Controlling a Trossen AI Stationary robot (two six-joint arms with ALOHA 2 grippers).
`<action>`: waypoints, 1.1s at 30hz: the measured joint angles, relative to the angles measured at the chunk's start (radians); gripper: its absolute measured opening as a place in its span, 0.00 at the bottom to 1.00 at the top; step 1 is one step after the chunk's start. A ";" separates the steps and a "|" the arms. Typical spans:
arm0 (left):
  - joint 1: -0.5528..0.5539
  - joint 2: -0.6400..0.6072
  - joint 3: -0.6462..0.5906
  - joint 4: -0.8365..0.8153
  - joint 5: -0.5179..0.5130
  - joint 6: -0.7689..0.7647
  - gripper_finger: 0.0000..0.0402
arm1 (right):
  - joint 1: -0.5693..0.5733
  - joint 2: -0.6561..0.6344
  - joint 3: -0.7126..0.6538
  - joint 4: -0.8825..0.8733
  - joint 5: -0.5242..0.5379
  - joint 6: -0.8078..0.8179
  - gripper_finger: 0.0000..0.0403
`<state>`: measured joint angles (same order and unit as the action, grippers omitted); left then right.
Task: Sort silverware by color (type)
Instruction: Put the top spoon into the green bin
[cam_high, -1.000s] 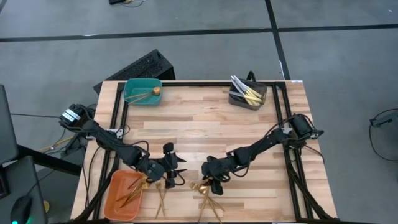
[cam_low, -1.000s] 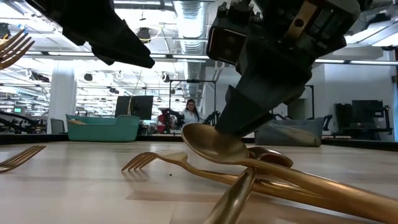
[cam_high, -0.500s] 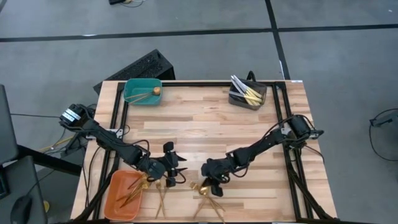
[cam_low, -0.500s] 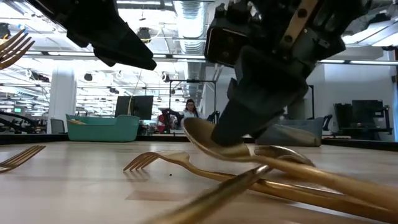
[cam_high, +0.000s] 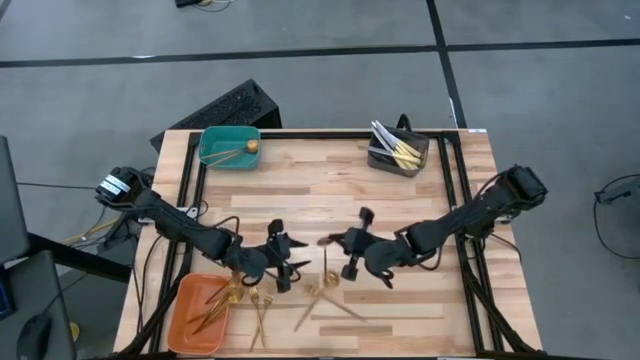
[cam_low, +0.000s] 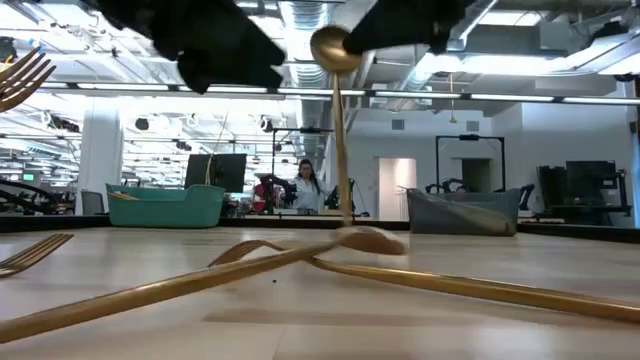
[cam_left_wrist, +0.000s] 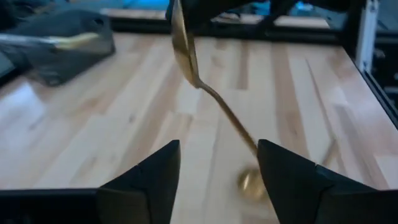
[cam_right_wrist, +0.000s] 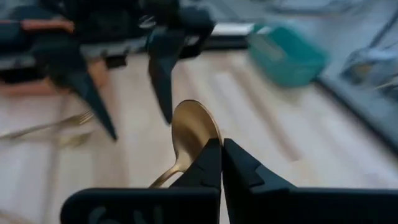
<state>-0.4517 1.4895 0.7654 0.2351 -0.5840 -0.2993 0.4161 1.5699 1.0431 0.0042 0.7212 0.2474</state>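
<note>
My right gripper (cam_high: 335, 243) (cam_right_wrist: 221, 152) is shut on a gold spoon (cam_low: 340, 130) above the table's near middle. The spoon hangs bowl up, its handle reaching down toward other gold silverware (cam_high: 325, 298) that lies flat on the wood. Whether the handle's end touches those pieces I cannot tell. My left gripper (cam_high: 295, 266) (cam_left_wrist: 217, 180) stands open just left of the spoon, holding nothing. More gold pieces (cam_high: 260, 310) lie near the front edge. My right gripper pinches the spoon between its two fingertips at the bowl's edge (cam_right_wrist: 205, 140), close to the neck. The bowl (cam_low: 333, 47) is on top and the handle (cam_low: 343, 170) hangs almost straight down below the fingers.
An orange bin (cam_high: 178, 325) with gold forks sits at the near left corner. At the far left is a teal bin (cam_high: 212, 157) with a gold piece, at the far right a dark grey bin (cam_high: 400, 165) with knives. A person shows in the room beyond.
My right gripper has taken hold of a gold spoon in the pile and gone up and toward the far edge with it. The spoon has swung from lying flat to hanging bowl up. The pieces left on the table have slid and turned.
</note>
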 joint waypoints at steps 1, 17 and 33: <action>0.015 0.000 0.000 0.016 0.000 0.009 0.51 | 0.008 -0.008 0.000 0.007 0.043 -0.020 0.05; 0.197 0.000 0.000 0.194 0.219 0.164 0.36 | 0.040 0.003 0.001 0.244 0.274 -0.311 0.05; 0.353 -0.135 0.113 -0.409 -0.006 0.392 0.01 | 0.007 -0.018 0.002 0.220 0.372 -0.358 0.30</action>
<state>-0.0983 1.3544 0.8785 -0.1740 -0.5905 0.0925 0.4232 1.5516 1.0448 0.2240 1.0930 -0.1108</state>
